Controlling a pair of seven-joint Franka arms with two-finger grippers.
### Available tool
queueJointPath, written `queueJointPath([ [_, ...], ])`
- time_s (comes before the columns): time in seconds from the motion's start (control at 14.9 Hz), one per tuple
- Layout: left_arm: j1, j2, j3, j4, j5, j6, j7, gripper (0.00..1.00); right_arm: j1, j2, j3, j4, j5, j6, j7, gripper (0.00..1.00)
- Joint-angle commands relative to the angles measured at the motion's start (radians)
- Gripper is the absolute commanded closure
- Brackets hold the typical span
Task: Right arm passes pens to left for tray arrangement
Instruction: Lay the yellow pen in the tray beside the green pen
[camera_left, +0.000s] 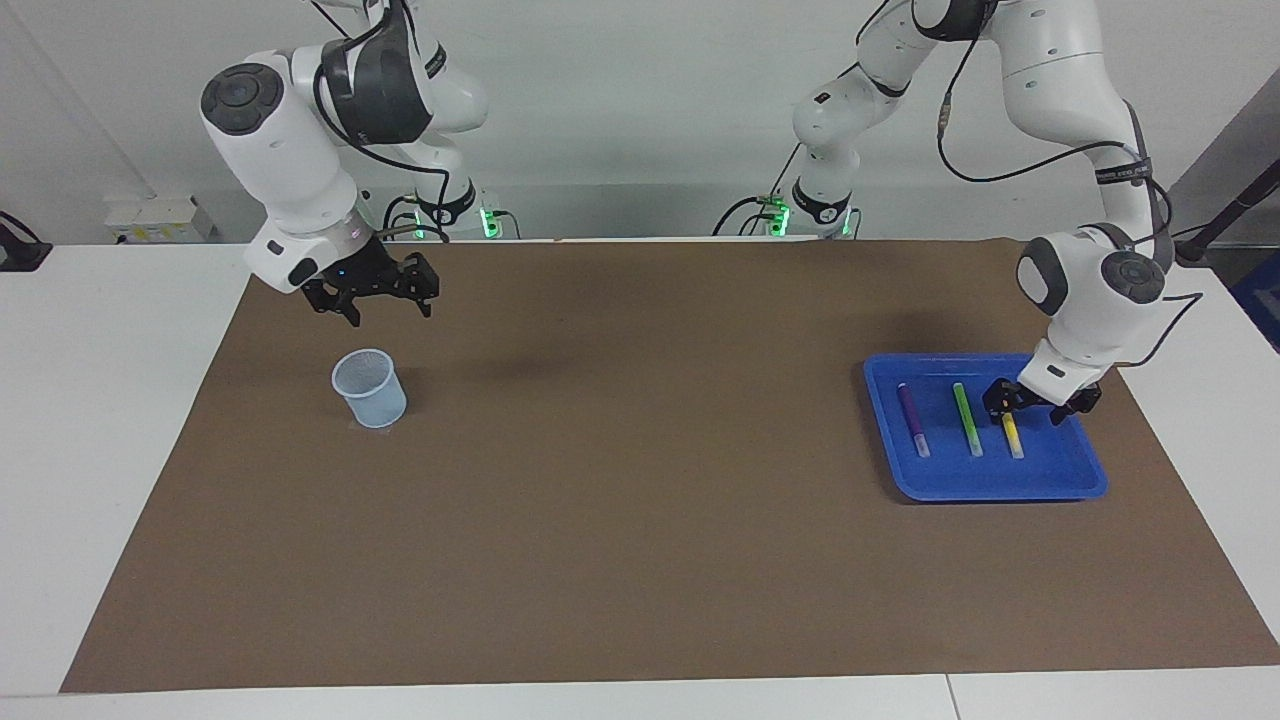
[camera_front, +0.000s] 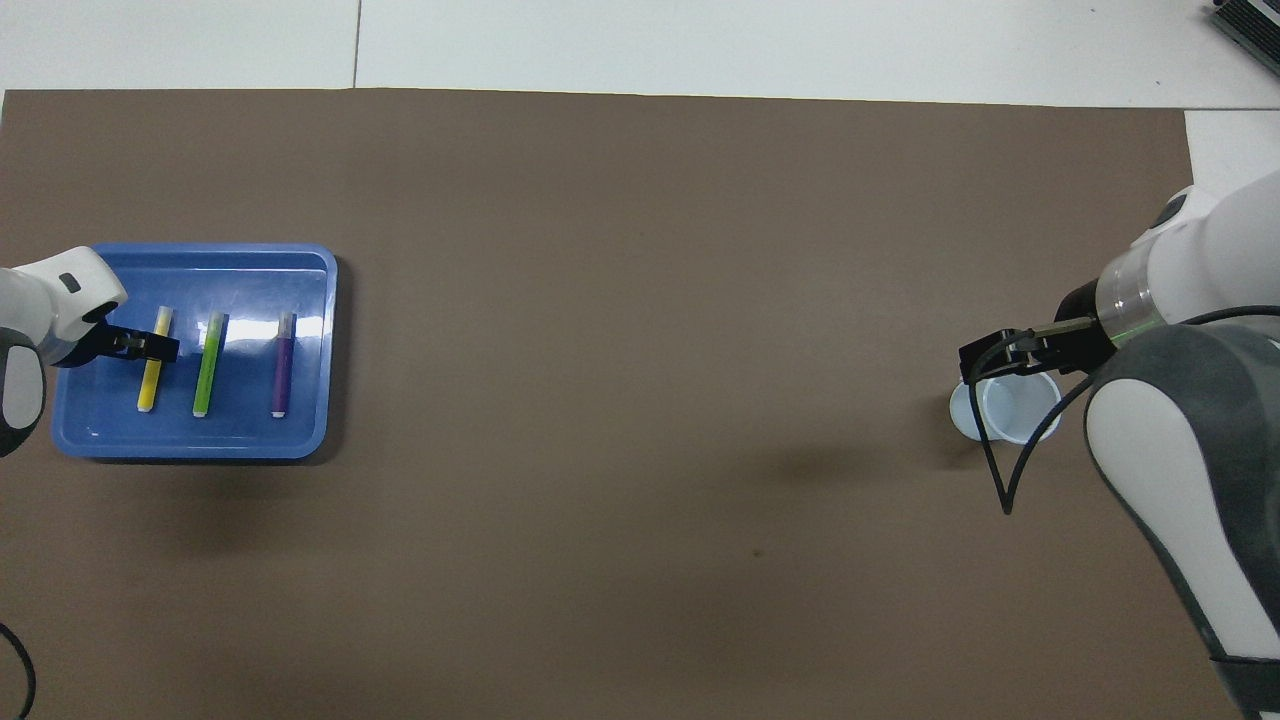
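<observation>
Blue tray (camera_left: 985, 482) sits at the right of the facing view, left edge of the overhead view (camera_front: 190, 445), on the brown mat (camera_left: 640, 500) at the left arm's end of the table. Three pens lie flat in it, side by side, parallel, not touching: purple pen (camera_left: 912, 418), green pen (camera_left: 967, 418), yellow pen (camera_left: 1012, 436). Whitish ends point away from the robots. In the overhead view they run yellow (camera_front: 152, 375), green (camera_front: 207, 365), purple (camera_front: 282, 365), yellow closest to the frame's left edge.

Left gripper (camera_left: 1040, 405) hangs just over the middle of the yellow pen, inside the tray, fingers spread apart, nothing gripped. In the overhead view (camera_front: 145, 346) it covers the pen's upper part.

Right gripper (camera_left: 375, 300), green light showing, is up in the air at upper left of the facing view, above the mat, fingers apart and empty. Overhead view puts it at the right of the frame (camera_front: 1000, 352), over the rim of the clear bluish cup (camera_front: 1005, 410). The cup (camera_left: 369, 388) stands upright on the mat at the right arm's end, well apart from the tray.
</observation>
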Motion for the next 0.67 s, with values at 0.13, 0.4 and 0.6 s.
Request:
queueJointPath([
  [0.13, -0.033, -0.066, -0.006, 0.076, -0.034, -0.151, -0.067, 0.0, -0.029, -0.007, 0.004, 0.002, -0.019, 0.01, 0.019, 0.0],
  [0.4, -0.079, -0.105, -0.007, 0.171, -0.086, -0.327, -0.098, 0.0, -0.029, 0.001, 0.002, 0.02, -0.048, 0.018, 0.022, 0.0],
  [0.6, -0.114, -0.12, -0.009, 0.263, -0.187, -0.456, -0.204, 0.0, -0.029, -0.001, 0.002, 0.041, -0.054, 0.004, 0.019, 0.0],
])
